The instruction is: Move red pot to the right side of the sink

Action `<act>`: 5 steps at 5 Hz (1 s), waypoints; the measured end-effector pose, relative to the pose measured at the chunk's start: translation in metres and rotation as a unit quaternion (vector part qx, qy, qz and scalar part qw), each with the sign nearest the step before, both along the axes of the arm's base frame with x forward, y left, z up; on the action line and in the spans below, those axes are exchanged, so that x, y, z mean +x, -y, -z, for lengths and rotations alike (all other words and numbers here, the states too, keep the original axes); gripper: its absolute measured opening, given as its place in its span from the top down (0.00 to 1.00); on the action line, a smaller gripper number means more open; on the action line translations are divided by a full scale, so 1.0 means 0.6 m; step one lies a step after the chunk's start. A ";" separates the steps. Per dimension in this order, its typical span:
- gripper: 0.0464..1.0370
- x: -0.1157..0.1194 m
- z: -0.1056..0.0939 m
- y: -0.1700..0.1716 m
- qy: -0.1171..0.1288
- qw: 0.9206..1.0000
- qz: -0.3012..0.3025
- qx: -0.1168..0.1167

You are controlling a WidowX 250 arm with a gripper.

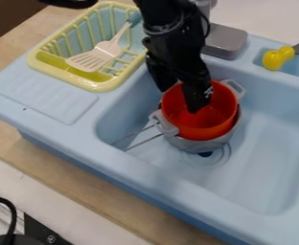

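The red pot (210, 123) rests in a grey metal pot or strainer in the left part of the blue sink (267, 153). From above, the black gripper (195, 103) reaches down with its tip over and partly inside the red pot, hiding some of the pot's back left rim. Whether it touches the pot cannot be told. Two thin metal rods extend from under the red pot toward the sink's left wall.
A yellow dish rack (101, 86) with a white slotted spatula (96, 58) stands at the upper left. Behind the basin is a grey faucet base (225, 42). A yellow toy piece (275, 58) lies in a small recess at the upper right.
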State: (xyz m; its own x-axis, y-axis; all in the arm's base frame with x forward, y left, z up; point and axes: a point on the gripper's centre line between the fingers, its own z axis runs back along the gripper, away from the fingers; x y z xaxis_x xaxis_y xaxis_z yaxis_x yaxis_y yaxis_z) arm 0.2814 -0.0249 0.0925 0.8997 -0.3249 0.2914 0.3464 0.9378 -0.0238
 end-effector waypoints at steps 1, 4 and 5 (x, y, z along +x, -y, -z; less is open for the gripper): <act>0.04 -0.001 0.002 0.005 0.002 1.000 0.002 0.013; 0.36 -0.003 0.015 0.017 -0.002 1.000 0.003 0.013; 0.65 -0.003 0.015 0.015 0.001 1.000 -0.001 0.009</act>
State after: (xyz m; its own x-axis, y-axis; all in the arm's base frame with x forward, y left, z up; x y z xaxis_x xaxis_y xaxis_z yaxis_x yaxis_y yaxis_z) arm 0.2796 -0.0341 0.0833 0.9001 -0.3281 0.2866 0.3443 0.9388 -0.0067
